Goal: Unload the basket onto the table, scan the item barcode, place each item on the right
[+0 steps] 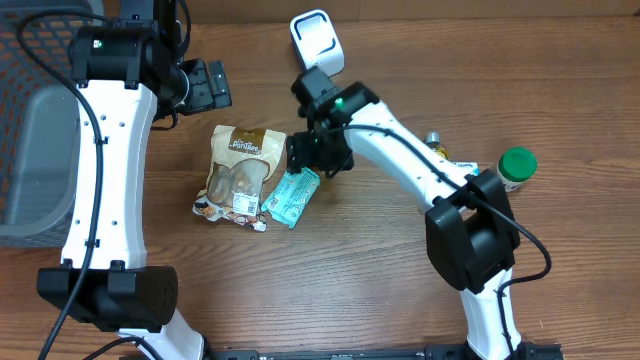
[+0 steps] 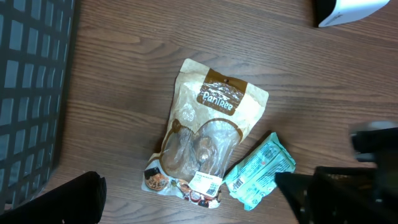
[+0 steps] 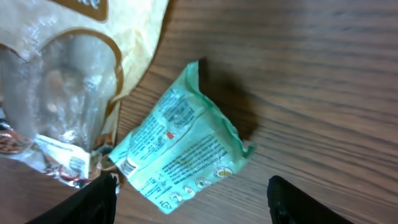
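Observation:
A teal snack packet (image 1: 293,196) (image 3: 180,149) lies flat on the wooden table, printed side up, with a small barcode (image 3: 127,167) near its lower left corner. My right gripper (image 1: 318,150) (image 3: 193,205) hangs just above it, open, one finger on either side and neither touching it. Beside the packet's left edge is a tan and clear pouch (image 1: 240,172) (image 2: 208,134) with a white barcode label (image 2: 205,180) at its bottom. The white scanner (image 1: 318,40) stands at the back. My left gripper (image 1: 205,85) (image 2: 196,202) is open and empty, behind the pouch.
A dark wire basket (image 1: 30,120) with a grey bin in it fills the left edge. A green-lidded bottle (image 1: 517,167) and a small yellow item (image 1: 440,148) sit to the right of my right arm.

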`<action>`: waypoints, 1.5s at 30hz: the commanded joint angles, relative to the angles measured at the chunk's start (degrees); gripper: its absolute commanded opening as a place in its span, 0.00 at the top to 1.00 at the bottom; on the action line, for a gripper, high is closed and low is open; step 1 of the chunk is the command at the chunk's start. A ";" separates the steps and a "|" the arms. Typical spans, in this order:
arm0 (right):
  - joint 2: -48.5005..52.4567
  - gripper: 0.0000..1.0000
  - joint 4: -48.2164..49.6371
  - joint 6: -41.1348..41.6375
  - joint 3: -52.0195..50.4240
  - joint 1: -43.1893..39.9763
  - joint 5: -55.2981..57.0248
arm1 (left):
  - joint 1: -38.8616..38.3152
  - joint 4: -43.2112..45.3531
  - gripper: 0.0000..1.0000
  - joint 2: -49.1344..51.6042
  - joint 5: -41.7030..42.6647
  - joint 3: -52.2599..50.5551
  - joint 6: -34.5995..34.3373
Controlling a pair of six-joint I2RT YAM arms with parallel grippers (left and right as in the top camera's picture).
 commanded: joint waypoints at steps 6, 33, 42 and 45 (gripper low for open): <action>-0.39 0.39 7.08 0.26 -7.48 -0.07 2.14 | -0.37 0.20 0.01 0.09 0.28 0.85 0.63; -2.89 0.66 3.58 6.67 -14.60 -6.47 12.68 | -0.37 0.22 0.00 0.09 0.28 0.85 0.63; -9.79 0.59 2.38 -3.13 -12.26 -4.76 4.39 | -0.37 0.22 0.01 0.09 0.28 0.85 0.63; -9.70 0.63 3.15 -3.15 -12.48 -2.10 5.51 | -0.37 0.22 0.01 0.09 0.28 0.85 0.63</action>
